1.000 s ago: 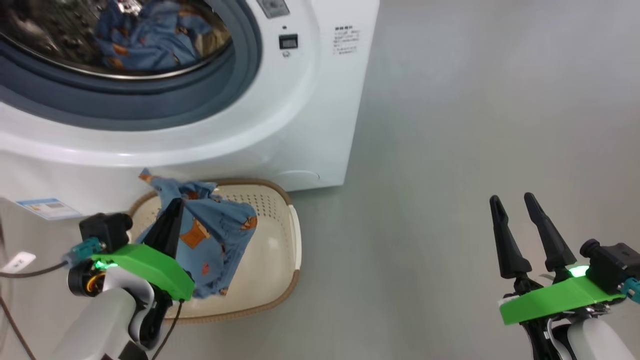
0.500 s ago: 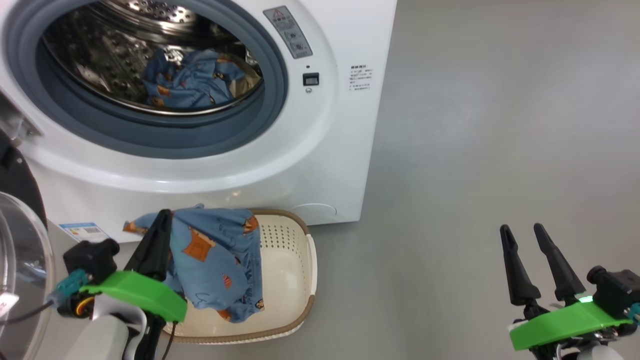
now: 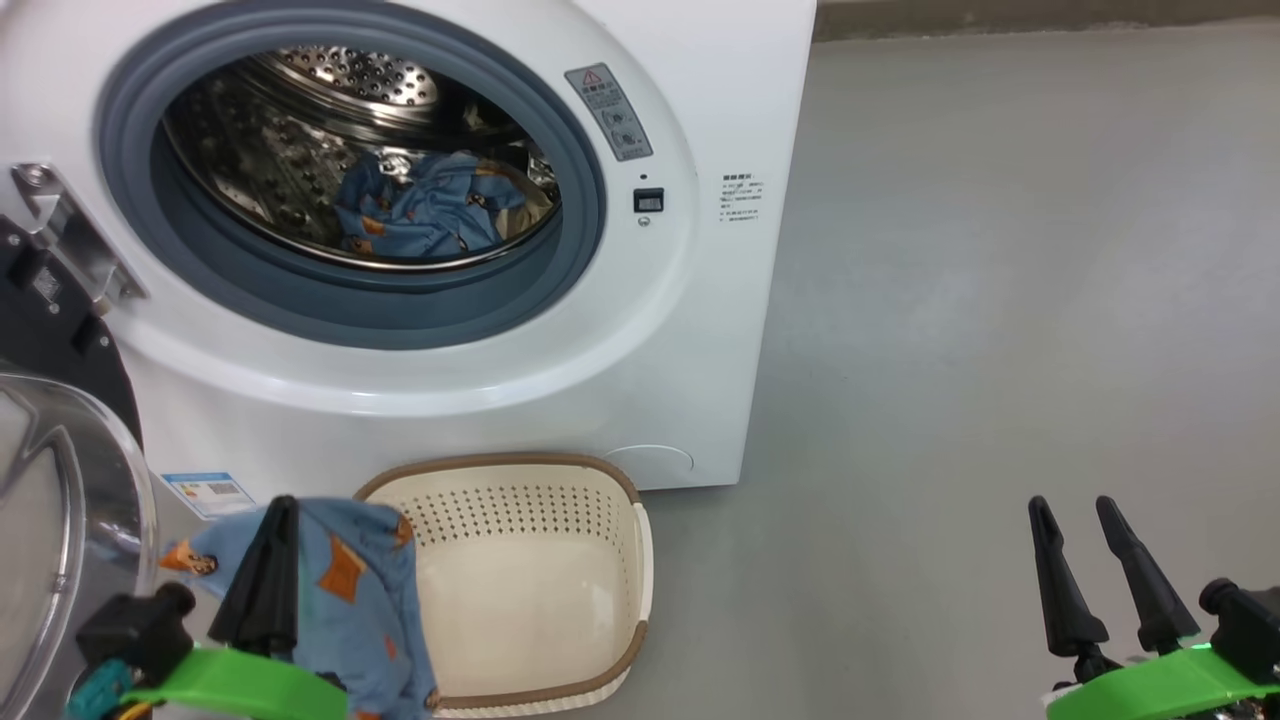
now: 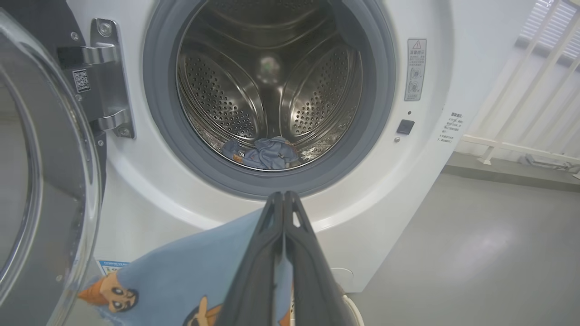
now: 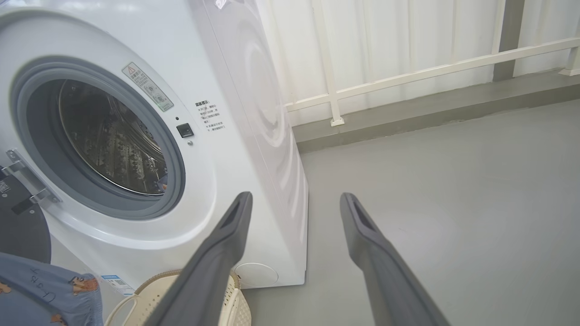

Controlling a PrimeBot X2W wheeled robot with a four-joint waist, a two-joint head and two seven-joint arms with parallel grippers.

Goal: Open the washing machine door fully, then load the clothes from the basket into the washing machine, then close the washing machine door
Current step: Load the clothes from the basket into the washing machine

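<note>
The washing machine (image 3: 690, 330) stands with its door (image 3: 60, 520) swung open to the left. Some blue printed clothes (image 3: 430, 215) lie in the steel drum, also seen as clothes (image 4: 265, 154) in the left wrist view. My left gripper (image 3: 280, 510) is shut on another blue garment (image 3: 350, 590), held up just left of the basket (image 3: 500, 464), which has nothing in it. The left wrist view has that gripper (image 4: 283, 197) pointing at the drum opening, with the garment (image 4: 190, 276) hanging below it. My right gripper (image 3: 1072, 510) is open with nothing in it, far right over the floor.
Bare grey floor (image 3: 1000, 300) stretches to the right of the machine. A white railing (image 5: 408, 72) and wall run behind it. The door's glass bowl (image 4: 45, 172) juts out close on my left. The basket (image 5: 154, 290) sits against the machine's foot.
The head camera has tilted up, so the whole picture has slid down. My left gripper has carried the garment out of the basket to its left. The right gripper stays open.
</note>
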